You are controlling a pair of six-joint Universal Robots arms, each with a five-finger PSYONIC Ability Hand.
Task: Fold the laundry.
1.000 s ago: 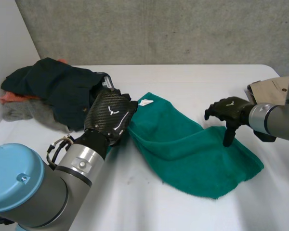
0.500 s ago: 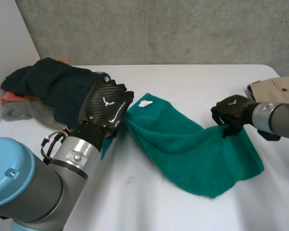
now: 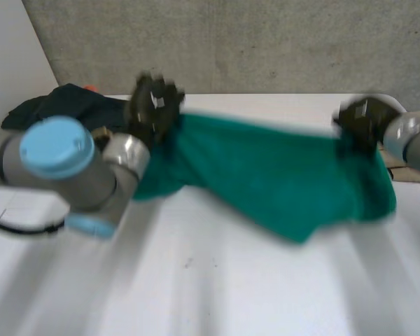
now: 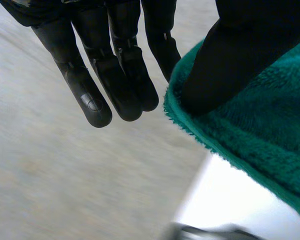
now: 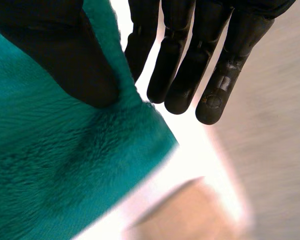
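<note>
1. Teal towel (image 3: 266,168) is up off the white table (image 3: 217,280), stretched wide between the two hands. Its lower edge sags toward the tabletop in the middle.
2. Far left at the back of the table there's a pile of dark clothes (image 3: 63,105) with a bit of orange poking out behind it. It sits right beside the hanging part of the towel.
3. The left hand (image 3: 154,105) has the towel's left top corner, raised just beside that pile. In the left wrist view the thumb (image 4: 225,65) is clamped down on the towel's edge, pinching the cloth against the side of the hand. The other fingers (image 4: 115,85) stick out straight and close together, off the cloth.
4. The right hand (image 3: 364,119) has the towel's right top corner, near the table's far right side. Same deal in the right wrist view: the thumb (image 5: 55,55) presses into the cloth and pinches it, and the fingers (image 5: 190,70) are straight, just past the towel's edge.
5. Below that right corner a tan thing (image 5: 190,215) lies on the table. It's too blurry for me to tell what it is.
</note>
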